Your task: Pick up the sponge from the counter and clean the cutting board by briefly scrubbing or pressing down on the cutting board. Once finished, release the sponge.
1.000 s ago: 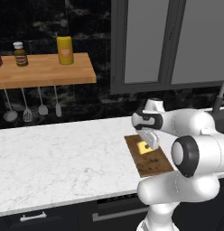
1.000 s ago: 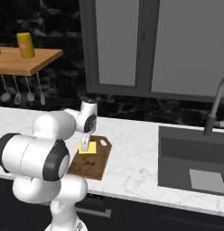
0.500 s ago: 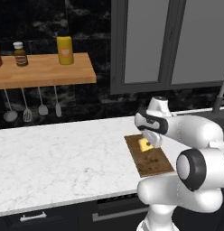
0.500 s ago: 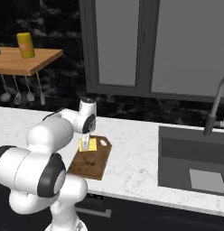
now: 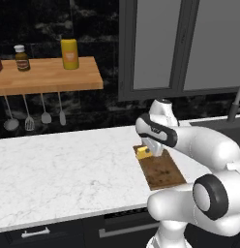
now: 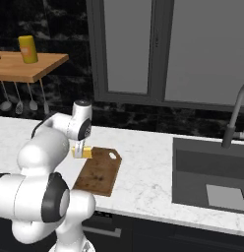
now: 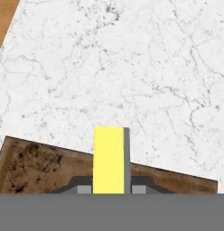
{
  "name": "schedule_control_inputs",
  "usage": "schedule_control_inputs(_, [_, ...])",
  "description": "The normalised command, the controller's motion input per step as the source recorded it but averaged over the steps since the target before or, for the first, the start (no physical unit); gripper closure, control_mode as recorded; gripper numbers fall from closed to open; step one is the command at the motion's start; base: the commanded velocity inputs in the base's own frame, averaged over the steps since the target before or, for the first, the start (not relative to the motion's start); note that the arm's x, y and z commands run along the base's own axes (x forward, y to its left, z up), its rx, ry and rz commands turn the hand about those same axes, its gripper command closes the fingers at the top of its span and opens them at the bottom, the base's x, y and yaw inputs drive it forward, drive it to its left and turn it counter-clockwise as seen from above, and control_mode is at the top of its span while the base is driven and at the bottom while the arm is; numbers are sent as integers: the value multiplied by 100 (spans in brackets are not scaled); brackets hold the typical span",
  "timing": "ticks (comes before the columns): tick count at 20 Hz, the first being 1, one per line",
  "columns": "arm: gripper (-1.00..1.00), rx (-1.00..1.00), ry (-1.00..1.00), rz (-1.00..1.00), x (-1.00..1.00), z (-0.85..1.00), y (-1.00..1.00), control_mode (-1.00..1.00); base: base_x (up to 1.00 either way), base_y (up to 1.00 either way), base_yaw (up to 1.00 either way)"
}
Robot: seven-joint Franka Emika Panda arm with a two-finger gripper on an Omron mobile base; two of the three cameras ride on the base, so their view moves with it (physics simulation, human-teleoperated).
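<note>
The yellow sponge [image 5: 142,153] with its grey scrubbing layer is pinched upright between the fingers of my gripper [image 5: 146,152], which is shut on it. It hangs at the far left corner of the dark brown cutting board [image 5: 160,172], close above or touching the wood; I cannot tell which. From the right, the sponge [image 6: 83,151] in the gripper [image 6: 81,149] sits at the far end of the board [image 6: 97,175]. In the hand view the sponge [image 7: 109,158] stands between the gripper's [image 7: 111,189] tips, over the board's edge [image 7: 32,166] and the white marble counter [image 7: 132,67].
The counter [image 5: 59,174] stretches left of the board. A wooden wall shelf [image 5: 44,76] carries a yellow bottle [image 5: 69,53] and jars, with utensils [image 5: 27,121] hanging below. A dark sink [image 6: 212,177] with a faucet [image 6: 233,123] lies right of the board.
The gripper has carried the sponge a little left, toward the board's far corner. The arm's elbow has swung out to the side. The board has not moved.
</note>
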Motion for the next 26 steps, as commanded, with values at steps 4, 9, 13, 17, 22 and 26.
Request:
schedule_control_inputs(4, [100, 1, 0, 3, -13, 2, 63, -100, 0, 0, 0])
schedule_control_inputs(9, [100, 0, 0, 4, -17, 0, 62, -100, 0, 0, 0])
schedule_control_inputs(13, [100, 0, 0, 5, -11, -7, 57, -100, 0, 0, 0])
schedule_control_inputs(17, [100, 0, 0, 6, -2, -23, 36, -100, 0, 0, 0])
schedule_control_inputs(22, [100, 0, 0, 9, 0, -37, 8, -100, 0, 0, 0])
schedule_control_inputs(26, [100, 0, 0, 9, 0, -31, 3, -100, 0, 0, 0])
